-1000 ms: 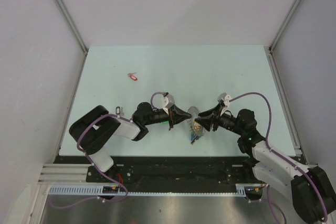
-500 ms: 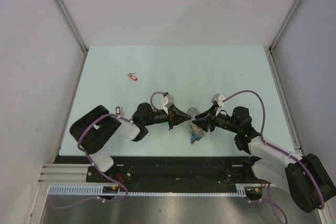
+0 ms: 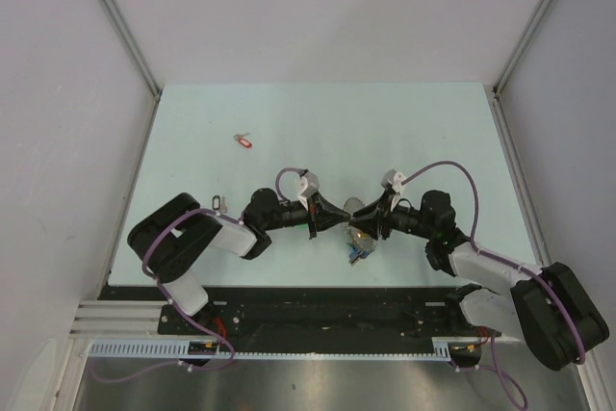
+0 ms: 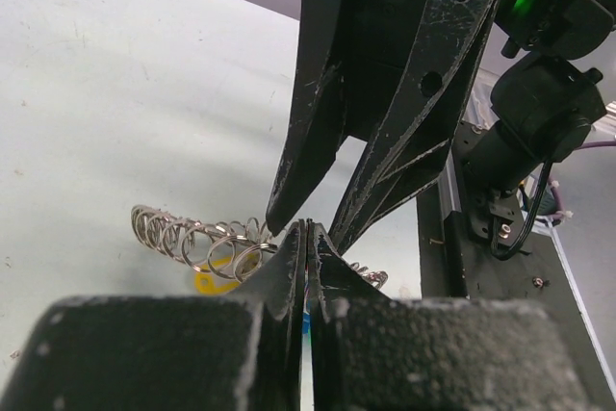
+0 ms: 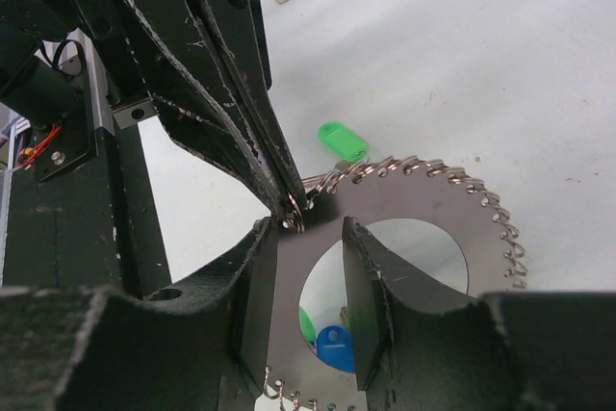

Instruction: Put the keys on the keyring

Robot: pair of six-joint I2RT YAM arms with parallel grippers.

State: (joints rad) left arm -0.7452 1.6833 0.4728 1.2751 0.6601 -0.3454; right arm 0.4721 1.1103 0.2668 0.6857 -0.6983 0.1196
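Mid-task: left gripper (image 4: 306, 238) pinched shut, seemingly on keyring (image 5: 433, 209) rim, right gripper (image 5: 308, 233) narrowly parted; red key (image 3: 243, 141) upper left lies loose.

The keyring (image 5: 423, 204) is partly hidden behind the right pincer (image 5: 306, 230), its lower rim cut off.

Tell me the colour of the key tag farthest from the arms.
Red key tag, top external view.
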